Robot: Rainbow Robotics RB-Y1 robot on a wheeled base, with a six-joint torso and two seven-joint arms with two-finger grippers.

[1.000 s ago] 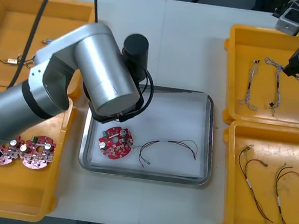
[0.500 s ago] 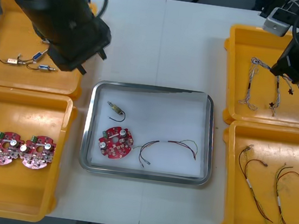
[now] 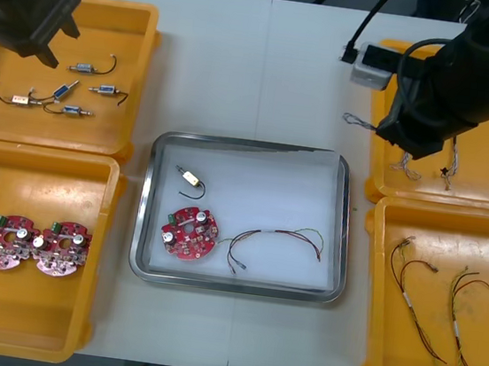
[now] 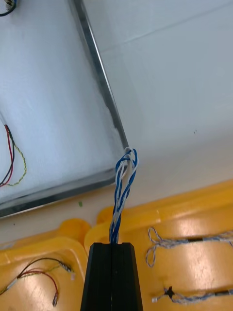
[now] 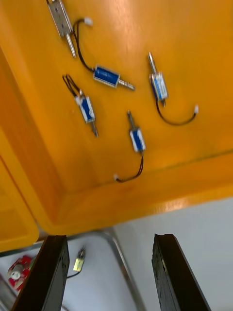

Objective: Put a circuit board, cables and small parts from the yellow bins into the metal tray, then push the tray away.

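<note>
Front: metal tray [image 3: 342,231] mid-desk [image 3: 267,70], white inside; in it a round red circuit board [image 3: 190,233], one small metal part [image 3: 190,179], a red and yellow cable [image 3: 278,239].
Right wrist: right hand [image 4: 112,245] pinching a twisted blue and white cable [image 4: 124,184], above bare desk just outside the tray's corner.
Left wrist: left hand [image 5: 109,250] spread, over the yellow bin [image 5: 204,48] of small metal parts [image 5: 137,140].

Right gripper [image 4: 112,245] seen with black fingers [image 4: 102,277] pressed together, twisted blue and white cable [image 4: 124,184] pinched at tips. Cable held straight out from fingertips, looped end seen close by corner of metal tray [image 4: 104,92], above table [image 4: 170,87]. Tray seen white inside, red and yellow cable [image 4: 10,155] laid in it. Yellow bin [image 4: 204,214] noted beside fingers, two more blue and white cables [image 4: 189,240] laid inside. Second yellow bin [image 4: 43,248] noted at fingers' other side, red and yellow wires [image 4: 36,272] inside.
</note>
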